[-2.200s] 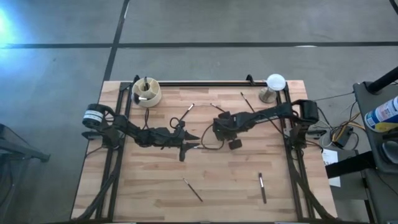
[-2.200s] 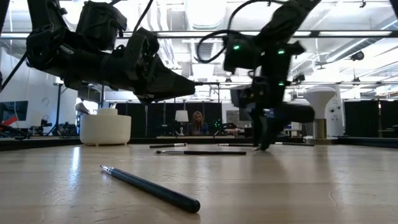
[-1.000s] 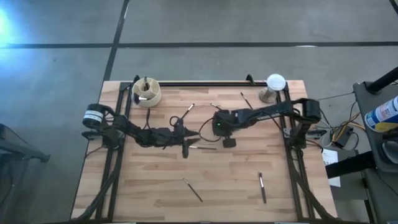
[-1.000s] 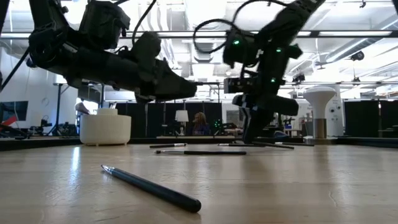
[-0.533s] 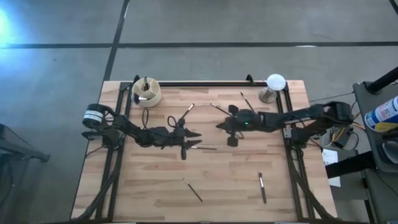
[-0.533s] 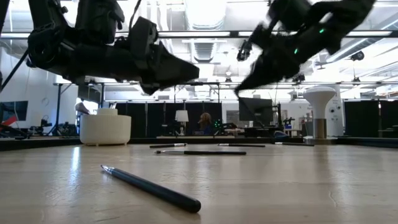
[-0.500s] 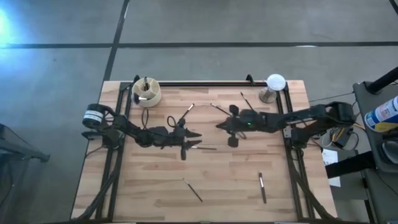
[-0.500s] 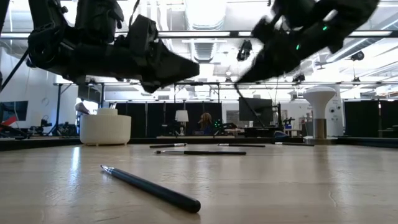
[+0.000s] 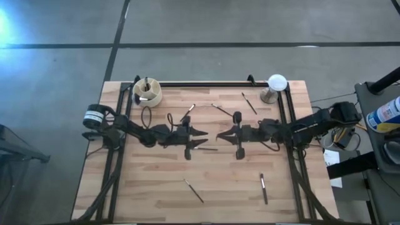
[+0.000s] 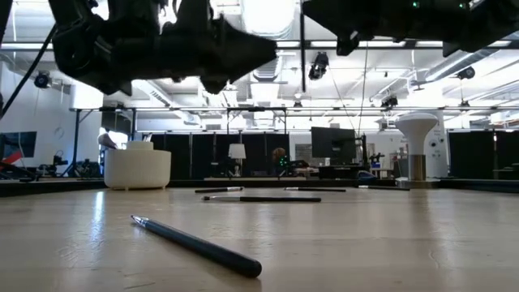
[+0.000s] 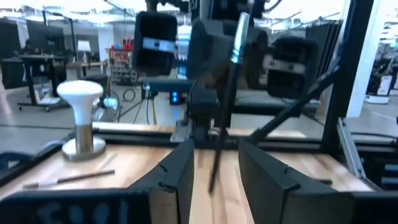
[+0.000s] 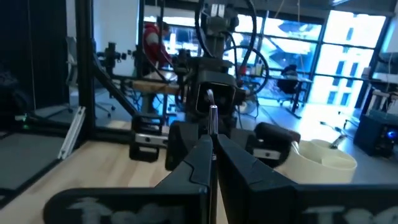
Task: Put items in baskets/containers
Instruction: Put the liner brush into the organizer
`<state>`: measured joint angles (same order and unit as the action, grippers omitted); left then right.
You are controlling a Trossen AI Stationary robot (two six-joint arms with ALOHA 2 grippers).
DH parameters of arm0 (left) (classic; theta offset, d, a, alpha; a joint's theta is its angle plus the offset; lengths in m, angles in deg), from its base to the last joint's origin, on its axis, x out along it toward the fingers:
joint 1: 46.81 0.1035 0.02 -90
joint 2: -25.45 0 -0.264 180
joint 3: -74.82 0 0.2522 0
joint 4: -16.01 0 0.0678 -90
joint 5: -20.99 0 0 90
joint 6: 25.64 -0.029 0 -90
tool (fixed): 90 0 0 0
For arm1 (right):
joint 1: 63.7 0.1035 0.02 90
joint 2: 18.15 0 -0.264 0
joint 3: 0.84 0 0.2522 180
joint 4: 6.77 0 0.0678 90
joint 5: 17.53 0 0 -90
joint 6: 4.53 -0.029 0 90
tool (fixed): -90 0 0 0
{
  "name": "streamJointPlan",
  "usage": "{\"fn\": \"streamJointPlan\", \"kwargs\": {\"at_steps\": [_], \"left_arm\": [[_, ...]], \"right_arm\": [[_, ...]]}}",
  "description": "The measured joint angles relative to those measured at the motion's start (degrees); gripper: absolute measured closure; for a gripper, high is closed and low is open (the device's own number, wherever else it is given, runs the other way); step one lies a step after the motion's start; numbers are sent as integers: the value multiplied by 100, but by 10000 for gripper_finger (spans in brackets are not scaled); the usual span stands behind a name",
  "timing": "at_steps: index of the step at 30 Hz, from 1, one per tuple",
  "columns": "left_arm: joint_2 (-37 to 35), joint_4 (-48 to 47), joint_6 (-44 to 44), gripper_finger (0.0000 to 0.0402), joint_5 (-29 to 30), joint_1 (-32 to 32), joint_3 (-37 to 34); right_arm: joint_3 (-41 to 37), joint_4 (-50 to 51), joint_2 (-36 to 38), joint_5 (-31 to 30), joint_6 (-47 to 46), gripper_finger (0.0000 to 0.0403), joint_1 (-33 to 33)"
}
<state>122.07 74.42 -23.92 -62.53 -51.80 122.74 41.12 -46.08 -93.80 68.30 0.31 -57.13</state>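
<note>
You are in the middle of a hand-over, by the look of it. Your right gripper [image 9: 220, 135] sits mid-frame in the high view, its jaws pressed together on a thin brush [image 12: 212, 121] that stands up between the fingertips in the right wrist view. Your left gripper [image 9: 204, 134] faces it from just beside, jaws spread and holding nothing; in the left wrist view the brush [image 11: 225, 93] hangs slanted right in front of those open fingers [image 11: 179, 171].

The next move calls for bringing the left jaws around the brush shaft and closing before the right lets go, then carrying it to the cup [image 9: 147, 92] at the upper left of the table. The shaft is thin and tilted, so line up carefully; a loose pinch could let it swing or drop.

The brush is a slim dark stick with a paler metallic end uppermost, though which end carries bristles is hard to tell from here. The cup is round, cream-coloured, and already holds at least one brush. Other brushes lie loose on the table [image 9: 287, 194]: one at lower centre [image 9: 194, 190], one at lower right [image 9: 263, 188].
</note>
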Motion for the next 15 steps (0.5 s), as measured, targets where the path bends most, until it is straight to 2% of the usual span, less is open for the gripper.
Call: {"fn": "streamJointPlan", "kwargs": {"at_steps": [7, 15], "left_arm": [[-7, -315, -72, 282, -439, 0, 491], [-20, -657, -279, 285, -451, 0, 626]], "right_arm": [[440, -137, -648, -76, 4, 390, 44], [800, -181, -1047, -76, 29, 390, 44]]}}
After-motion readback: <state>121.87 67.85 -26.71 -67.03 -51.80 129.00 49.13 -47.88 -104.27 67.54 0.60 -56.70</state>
